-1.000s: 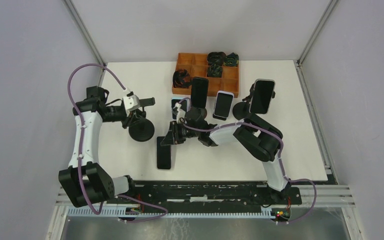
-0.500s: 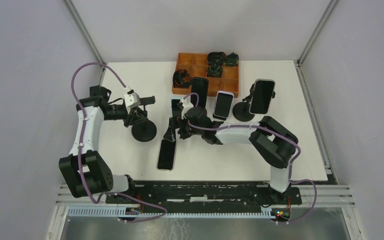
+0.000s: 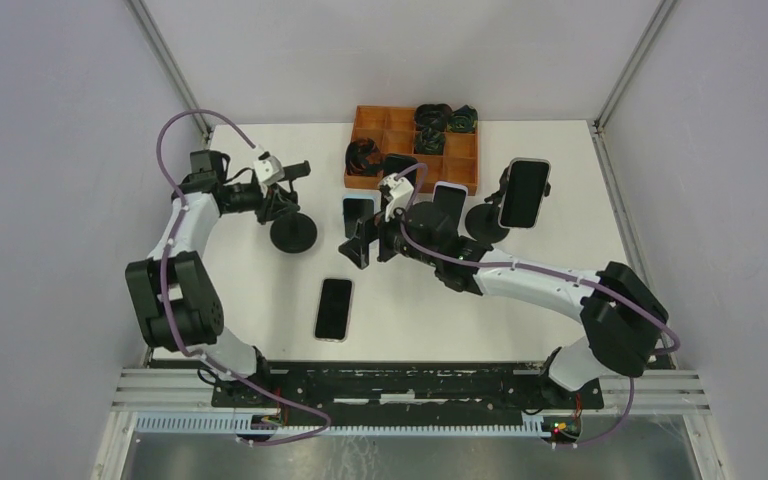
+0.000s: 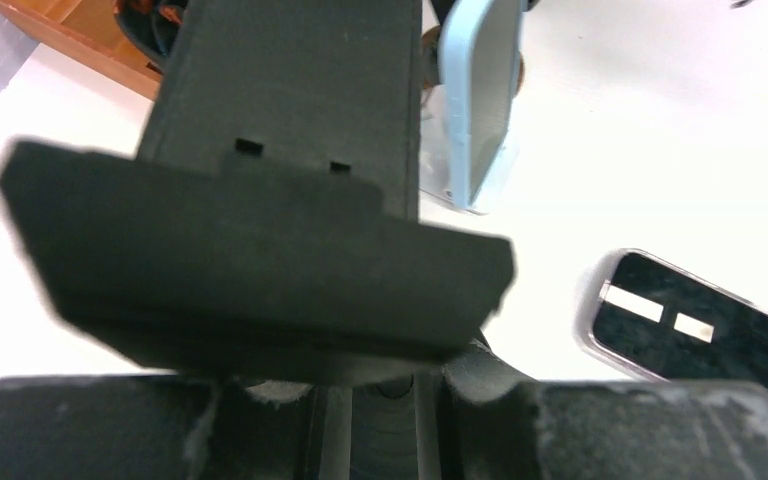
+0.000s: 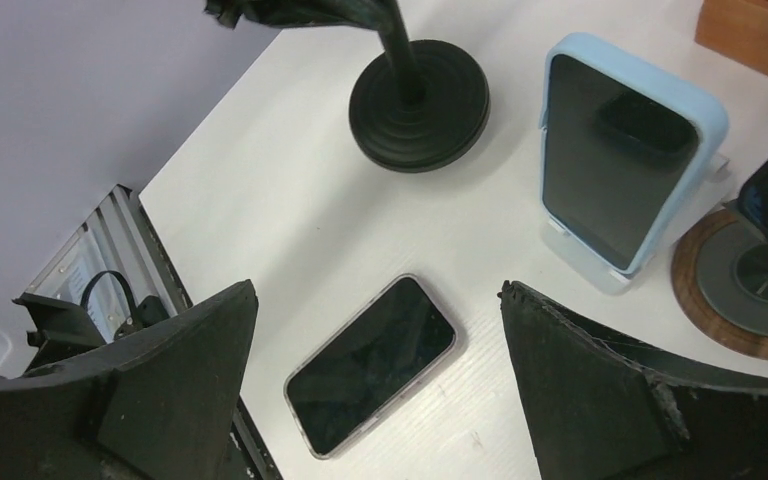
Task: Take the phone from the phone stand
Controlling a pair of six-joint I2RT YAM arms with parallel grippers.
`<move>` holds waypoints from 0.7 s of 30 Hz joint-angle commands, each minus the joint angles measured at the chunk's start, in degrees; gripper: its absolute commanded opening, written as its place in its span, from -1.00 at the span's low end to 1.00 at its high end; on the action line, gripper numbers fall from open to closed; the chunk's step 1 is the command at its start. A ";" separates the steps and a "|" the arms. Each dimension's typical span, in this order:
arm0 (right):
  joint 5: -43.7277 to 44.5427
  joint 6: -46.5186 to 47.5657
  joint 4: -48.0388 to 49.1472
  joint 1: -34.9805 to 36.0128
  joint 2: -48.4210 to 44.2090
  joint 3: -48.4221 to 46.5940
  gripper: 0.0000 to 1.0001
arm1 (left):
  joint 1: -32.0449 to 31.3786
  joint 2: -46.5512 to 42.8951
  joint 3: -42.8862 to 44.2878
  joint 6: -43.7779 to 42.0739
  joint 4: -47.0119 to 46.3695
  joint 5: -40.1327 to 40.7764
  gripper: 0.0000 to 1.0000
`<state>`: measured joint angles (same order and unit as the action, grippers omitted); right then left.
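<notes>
The phone (image 3: 333,308) lies flat on the white table, screen up, with a clear case; it also shows in the right wrist view as phone (image 5: 370,365). An empty black phone stand (image 3: 294,235) stands upright at the left, its round base (image 5: 418,103) on the table. My left gripper (image 3: 280,195) is shut on the stand's stem under the cradle (image 4: 260,240); the cradle fills the left wrist view. My right gripper (image 3: 365,245) hovers open above the table, behind the phone. Its wide-spread fingers (image 5: 160,400) hold nothing.
A light-blue phone (image 3: 358,212) (image 5: 620,150) leans in a white holder behind the right gripper. Two more phones on stands (image 3: 447,205) (image 3: 523,192) stand at the back right. An orange compartment tray (image 3: 370,125) with black coiled items sits at the back.
The right gripper opened and let go of the phone, which now lies flat. It then lifted away toward the back. The left gripper moved the stand a little farther back.
</notes>
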<state>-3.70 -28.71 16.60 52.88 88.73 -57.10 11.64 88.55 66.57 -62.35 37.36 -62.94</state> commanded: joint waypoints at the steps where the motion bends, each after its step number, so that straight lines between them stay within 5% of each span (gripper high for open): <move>1: 2.43 3.29 0.40 0.04 -4.60 3.04 0.96 | -0.37 6.44 7.26 4.21 -8.46 -4.71 -0.95; 12: 6.96 5.07 1.78 -0.44 -11.54 9.93 0.96 | -4.34 20.89 21.29 1.24 -8.45 -6.62 -0.93; 21: 7.92 5.47 3.00 -0.87 -12.93 11.97 0.96 | -4.48 24.46 19.84 -2.73 -8.31 -7.11 -0.79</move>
<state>2.48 -24.32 16.91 52.36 78.04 -45.69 6.72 112.57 86.08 -61.47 31.00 -65.78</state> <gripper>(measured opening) 0.979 0.289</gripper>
